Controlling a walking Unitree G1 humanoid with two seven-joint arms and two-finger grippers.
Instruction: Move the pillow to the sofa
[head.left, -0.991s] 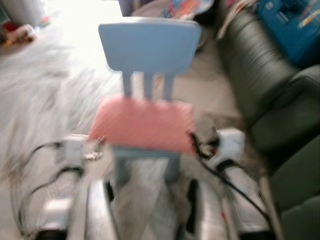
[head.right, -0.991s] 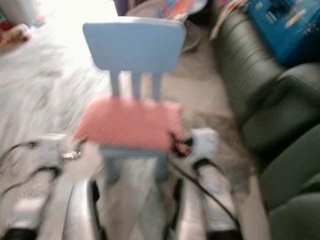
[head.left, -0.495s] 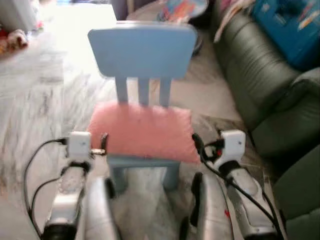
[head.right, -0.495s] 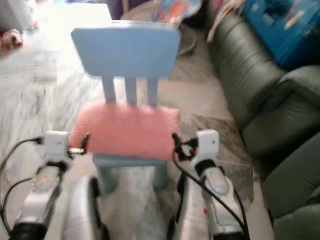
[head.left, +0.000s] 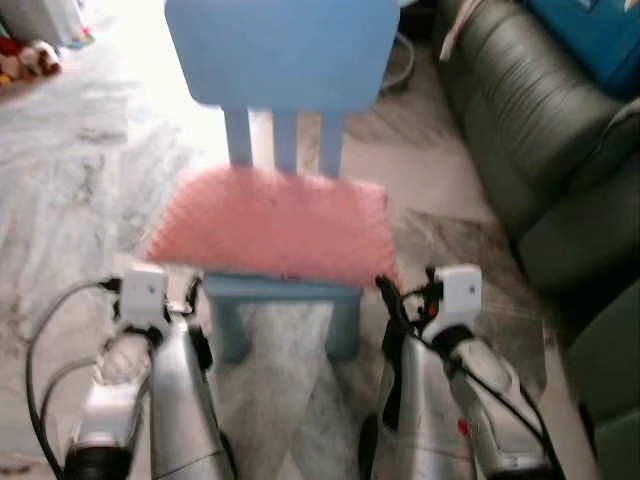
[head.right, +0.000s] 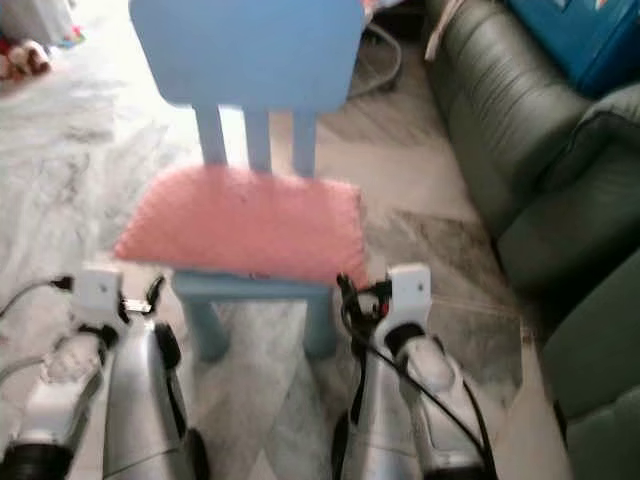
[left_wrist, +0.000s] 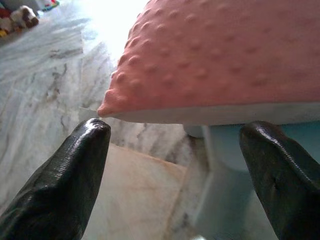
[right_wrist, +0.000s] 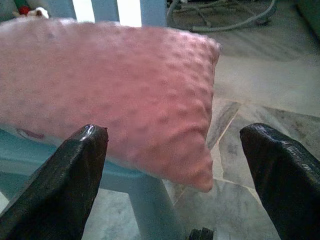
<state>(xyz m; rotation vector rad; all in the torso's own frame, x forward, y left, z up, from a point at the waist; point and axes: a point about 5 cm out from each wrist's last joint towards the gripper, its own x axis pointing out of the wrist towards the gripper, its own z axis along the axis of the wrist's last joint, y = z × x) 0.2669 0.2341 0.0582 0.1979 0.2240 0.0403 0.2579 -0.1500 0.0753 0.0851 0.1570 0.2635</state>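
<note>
the pink pillow lies flat on the seat of the small blue chair, and its near corners overhang the seat's front edge. the dark green sofa stands just beside the chair, on my right.

my left end effector sits just short of the pillow's near left corner, fingers spread wide with nothing between them. my right end effector faces the near right corner the same way, also spread and empty. neither touches the pillow yet, as far as i can judge.

the step in hand, i'd say, is the two-sided grasp. to do it well i should bring both end effectors forward together and level with the pillow's edge, so one finger of each passes over the dotted top and the other slips under the overhang, above the seat rim (the head views are a little soft, so i cannot be sure how much gap there is under the pillow). close on the corners evenly; the pillow looks soft and will sag in the middle, so lift straight up clear of the chair back before turning toward the sofa.
</note>
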